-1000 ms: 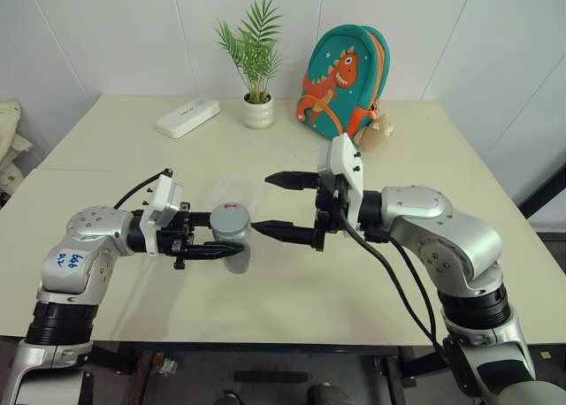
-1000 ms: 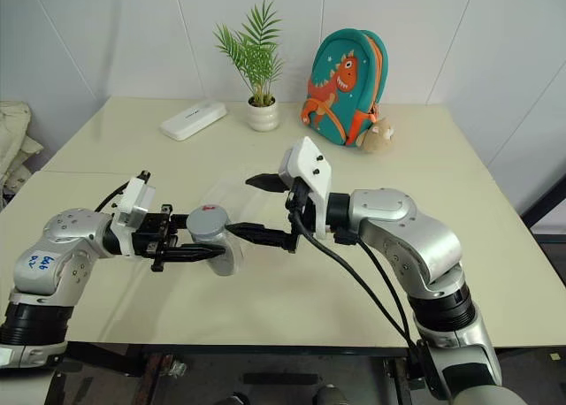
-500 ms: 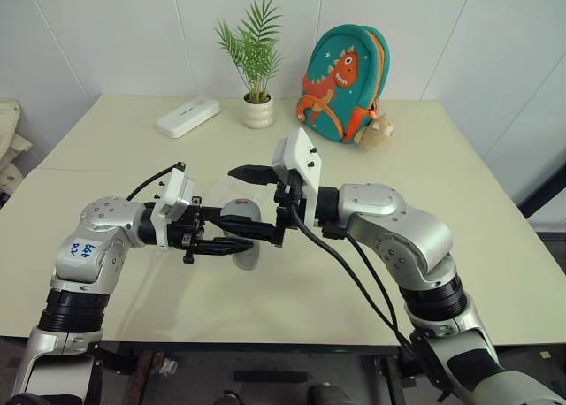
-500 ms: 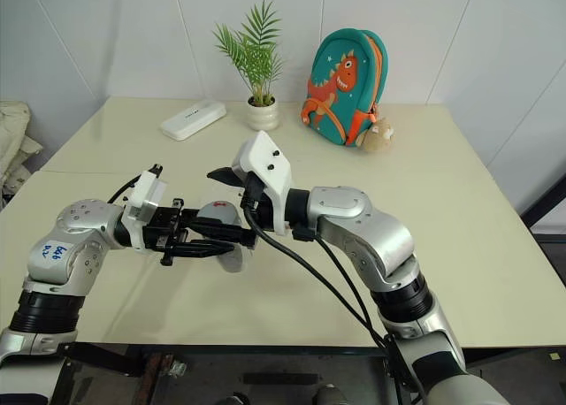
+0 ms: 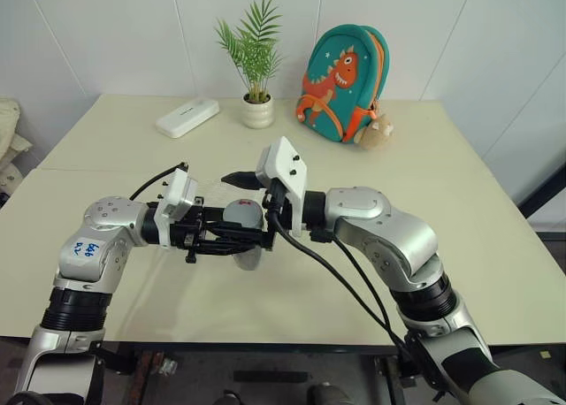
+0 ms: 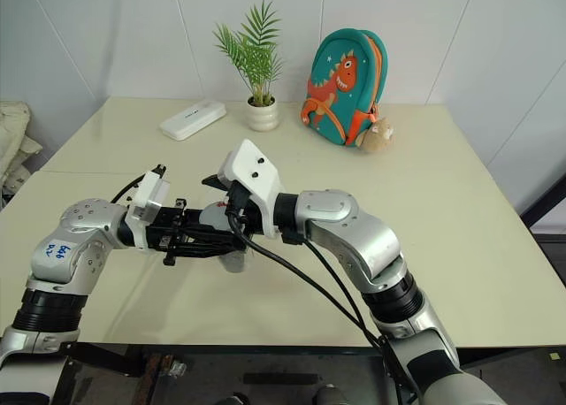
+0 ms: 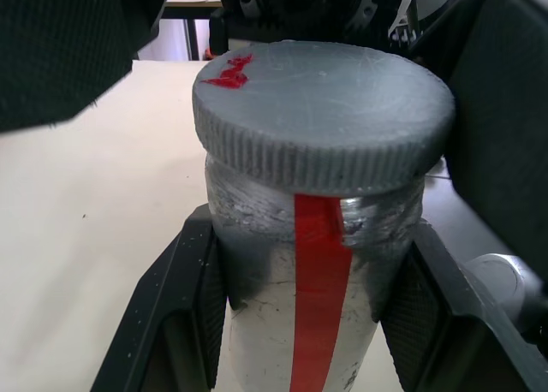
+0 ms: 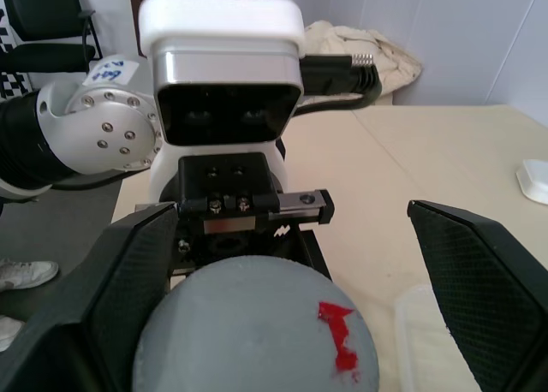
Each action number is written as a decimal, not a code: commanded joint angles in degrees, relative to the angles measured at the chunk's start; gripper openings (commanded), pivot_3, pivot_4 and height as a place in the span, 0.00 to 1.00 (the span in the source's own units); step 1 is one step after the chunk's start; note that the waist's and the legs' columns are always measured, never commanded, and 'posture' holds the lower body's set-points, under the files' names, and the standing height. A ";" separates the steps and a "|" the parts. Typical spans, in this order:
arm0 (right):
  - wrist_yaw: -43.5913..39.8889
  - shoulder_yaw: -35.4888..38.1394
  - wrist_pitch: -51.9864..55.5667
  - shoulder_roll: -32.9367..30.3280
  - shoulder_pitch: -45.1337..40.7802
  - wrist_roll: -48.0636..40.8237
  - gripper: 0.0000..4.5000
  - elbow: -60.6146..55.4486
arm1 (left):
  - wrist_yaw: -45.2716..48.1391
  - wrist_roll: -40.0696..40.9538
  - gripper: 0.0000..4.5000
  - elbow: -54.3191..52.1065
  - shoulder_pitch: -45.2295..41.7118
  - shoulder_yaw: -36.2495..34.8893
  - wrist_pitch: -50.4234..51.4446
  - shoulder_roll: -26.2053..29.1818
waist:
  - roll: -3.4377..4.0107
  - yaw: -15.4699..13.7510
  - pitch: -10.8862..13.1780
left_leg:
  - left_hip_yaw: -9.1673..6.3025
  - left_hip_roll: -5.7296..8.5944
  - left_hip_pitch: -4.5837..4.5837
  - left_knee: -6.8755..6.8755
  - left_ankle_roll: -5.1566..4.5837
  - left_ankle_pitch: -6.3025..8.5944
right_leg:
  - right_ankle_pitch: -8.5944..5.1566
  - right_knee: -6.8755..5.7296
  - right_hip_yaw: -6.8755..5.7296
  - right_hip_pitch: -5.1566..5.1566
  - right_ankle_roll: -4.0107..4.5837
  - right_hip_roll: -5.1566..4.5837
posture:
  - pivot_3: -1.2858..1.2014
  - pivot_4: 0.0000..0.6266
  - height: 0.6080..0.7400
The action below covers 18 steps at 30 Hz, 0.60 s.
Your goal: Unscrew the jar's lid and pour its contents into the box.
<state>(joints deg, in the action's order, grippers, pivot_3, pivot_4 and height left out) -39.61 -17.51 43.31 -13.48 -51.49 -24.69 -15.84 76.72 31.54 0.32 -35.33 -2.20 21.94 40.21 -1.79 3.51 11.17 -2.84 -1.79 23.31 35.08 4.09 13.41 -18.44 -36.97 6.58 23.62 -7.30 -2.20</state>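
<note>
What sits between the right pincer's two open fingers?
The lid, on the jar that the left pincer holds; the right pincer straddles it without touching, in the right wrist view.

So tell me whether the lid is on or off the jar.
On. The lid sits flat on the jar, its ribbed edge overhanging the neck; no gap shows.

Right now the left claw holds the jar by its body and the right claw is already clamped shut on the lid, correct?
Not quite. The left claw does hold the jar, but the right claw is open, its fingers standing wide on either side of the lid, as the right wrist view shows.
</note>
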 commanded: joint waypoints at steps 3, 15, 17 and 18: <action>0.94 1.49 -0.40 -0.82 -0.73 1.39 1.00 -0.69 | 0.12 0.97 0.45 -1.99 -0.38 -0.71 -0.56 0.16 | 0.00 -0.01 0.00 | 0.00 0.00 0.00 0.00 0.00 0.00 | 0.00 0.00 0.00 0.00 0.00 0.00 | 0.52 0.24 1.00; 2.07 5.64 5.48 -5.91 3.03 -1.55 1.00 -7.82 | -0.36 1.26 0.45 -2.60 0.51 -1.56 -0.13 1.15 | 0.00 -0.12 0.00 | -0.01 0.00 0.00 0.00 0.00 0.00 | 0.00 0.01 -0.01 -0.01 0.00 0.00 | 0.52 0.24 1.00; 2.38 6.47 6.40 -6.47 3.30 -2.18 1.00 -8.74 | -0.39 1.26 0.45 -2.56 0.57 -1.56 -0.18 1.22 | 0.00 0.00 0.00 | 0.00 0.00 0.00 0.00 0.00 0.00 | 0.00 0.01 0.01 -0.01 0.00 -0.01 | 0.52 0.24 1.00; 2.46 6.86 6.74 -6.75 3.35 -2.47 1.00 -9.06 | -0.41 1.22 0.45 -2.46 0.55 -1.55 -0.21 1.22 | 0.00 0.03 0.00 | 0.00 0.00 0.00 0.01 0.00 0.00 | 0.00 0.00 0.01 0.00 0.00 0.00 | 0.52 0.24 1.00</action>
<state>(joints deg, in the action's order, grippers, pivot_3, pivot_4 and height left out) -38.93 -14.51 49.63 -19.20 -47.99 -27.12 -23.07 75.64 31.55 0.18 -35.18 -2.24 22.22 40.54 -1.79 3.54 11.17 -2.84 -1.79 23.30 35.08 4.09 13.41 -18.45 -36.97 6.58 23.61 -7.29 -2.19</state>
